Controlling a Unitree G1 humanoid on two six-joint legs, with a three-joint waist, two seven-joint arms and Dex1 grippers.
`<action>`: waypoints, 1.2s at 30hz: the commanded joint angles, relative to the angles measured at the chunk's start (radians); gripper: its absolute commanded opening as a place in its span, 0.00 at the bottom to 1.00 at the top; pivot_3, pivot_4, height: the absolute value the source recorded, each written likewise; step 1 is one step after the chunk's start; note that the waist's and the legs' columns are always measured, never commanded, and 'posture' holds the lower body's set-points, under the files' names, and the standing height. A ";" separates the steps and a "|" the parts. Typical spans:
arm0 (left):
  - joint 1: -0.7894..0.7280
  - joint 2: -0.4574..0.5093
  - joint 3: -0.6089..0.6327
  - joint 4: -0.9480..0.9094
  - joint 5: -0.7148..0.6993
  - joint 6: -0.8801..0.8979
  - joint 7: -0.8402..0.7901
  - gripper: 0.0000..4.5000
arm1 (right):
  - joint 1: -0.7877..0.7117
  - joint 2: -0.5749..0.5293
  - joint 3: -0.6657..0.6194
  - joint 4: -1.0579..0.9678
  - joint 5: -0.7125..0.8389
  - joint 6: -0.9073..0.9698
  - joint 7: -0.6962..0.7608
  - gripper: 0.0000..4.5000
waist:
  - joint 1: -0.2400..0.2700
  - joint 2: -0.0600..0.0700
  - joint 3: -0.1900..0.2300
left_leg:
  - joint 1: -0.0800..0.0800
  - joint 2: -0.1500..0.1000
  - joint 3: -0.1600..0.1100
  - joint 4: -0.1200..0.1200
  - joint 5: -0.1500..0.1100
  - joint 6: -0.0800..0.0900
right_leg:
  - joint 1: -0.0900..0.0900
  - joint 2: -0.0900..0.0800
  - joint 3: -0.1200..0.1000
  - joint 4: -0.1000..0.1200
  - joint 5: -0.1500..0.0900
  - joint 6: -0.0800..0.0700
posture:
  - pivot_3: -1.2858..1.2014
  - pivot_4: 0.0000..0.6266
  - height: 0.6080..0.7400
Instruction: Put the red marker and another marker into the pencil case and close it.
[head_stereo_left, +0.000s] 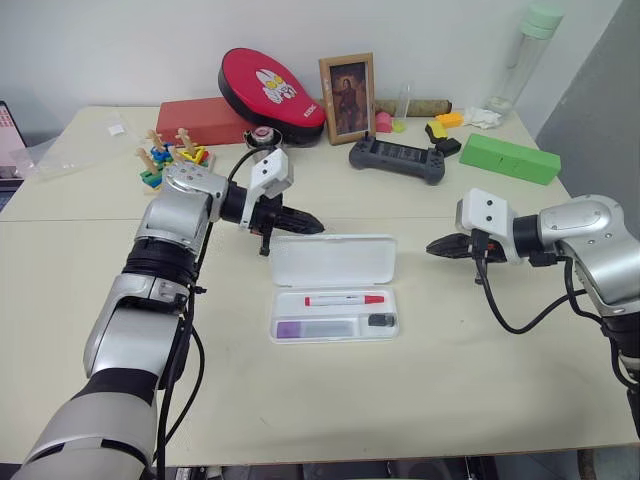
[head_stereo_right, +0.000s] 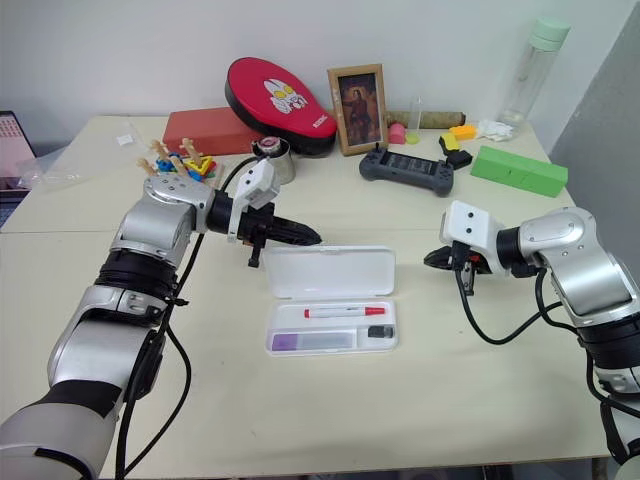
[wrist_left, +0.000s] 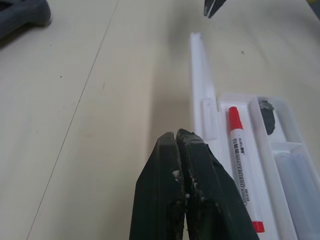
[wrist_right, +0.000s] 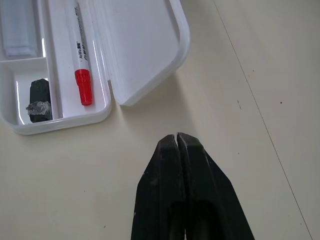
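Evidently, only the closing is being left to do: the red marker (head_stereo_left: 343, 299) is lying in the far long compartment of the pencil case (head_stereo_left: 333, 327), and the purple-capped marker (head_stereo_left: 316, 327) is lying in the near compartment, beside a small dark stub (head_stereo_left: 381, 320). The lid (head_stereo_left: 333, 260) is standing open behind the tray, tilted back on its hinge. The left gripper (head_stereo_left: 312, 226) is being held with its two black fingers pressed together and empty, just behind the lid's left end; the right gripper (head_stereo_left: 436, 246) is likewise being held shut and empty, near the lid's right end but apart from it.

The lid is probably best being pushed from behind, near its upper edge, so that it is tipped forward over the tray rather than the whole case being shoved along the table (head_stereo_left: 420, 400). The closed fingertips should be kept low and flat against the lid. The tray may need steadying, and the lid pressing down until it is seated.
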 joint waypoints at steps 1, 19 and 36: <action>0.042 0.025 -0.007 -0.133 -0.040 0.059 -0.032 0.03 | 0.002 -0.014 -0.041 -0.029 0.003 -0.015 -0.003 0.00 | 0.000 0.000 0.000 | 0.000 0.000 0.000 0.000 0.000 0.000 | 0.000 0.000 0.000 0.000 0.000 0.000 | 0.52 0.24 1.00; -0.022 -0.013 0.075 -0.079 -0.080 0.049 0.150 0.03 | 0.001 -0.010 -0.041 -0.024 0.001 -0.022 -0.007 0.00 | 0.000 0.000 0.000 | 0.000 0.000 0.000 0.000 0.000 0.000 | 0.000 0.000 0.000 0.000 0.000 0.000 | 0.52 0.24 1.00; -0.112 -0.070 -0.043 0.301 0.076 -0.173 0.069 0.03 | 0.014 -0.017 -0.047 -0.041 0.001 -0.023 -0.024 0.00 | 0.000 0.000 0.000 | 0.000 0.000 0.000 0.000 0.000 0.000 | 0.000 0.000 0.000 0.000 0.000 0.000 | 0.52 0.24 1.00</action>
